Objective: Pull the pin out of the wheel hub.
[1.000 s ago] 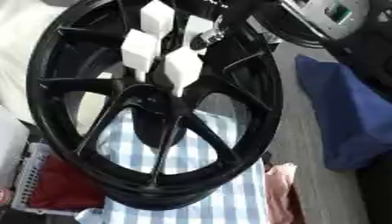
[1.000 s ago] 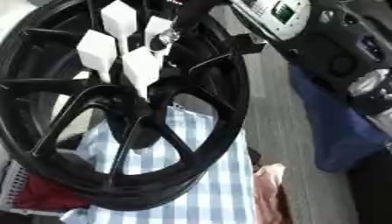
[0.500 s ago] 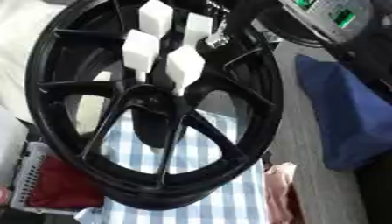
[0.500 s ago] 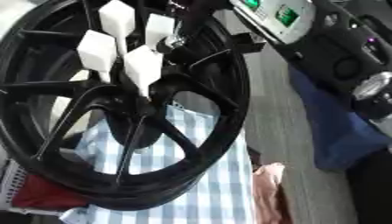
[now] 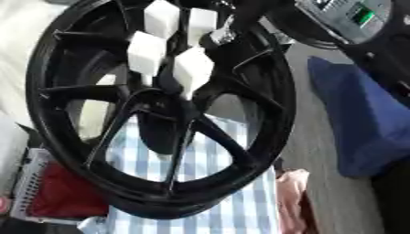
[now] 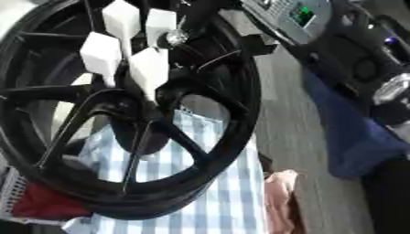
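A large black spoked wheel [image 5: 268,114] stands tilted on a blue-and-white checked cloth [image 5: 220,196]. Several white pins with blocky heads stick out of its hub [image 5: 164,107] towards me; the nearest one [image 5: 192,68] is beside another [image 5: 147,54], with two more above [image 5: 163,17]. My right arm comes in from the upper right. My right hand [image 5: 221,35], black with a silver joint, sits right next to the upper right pin [image 5: 201,20]. It blends into the black spokes. My left hand is out of view.
A dark blue cushion [image 5: 360,119] lies to the right of the wheel. The thing with green lights at the upper right is my right arm. A red thing in a wire basket [image 5: 56,196] and a pink cloth [image 5: 292,192] lie near the bottom.
The camera has not moved. The wheel has turned a little, and the upper right pin has shifted with my right hand.
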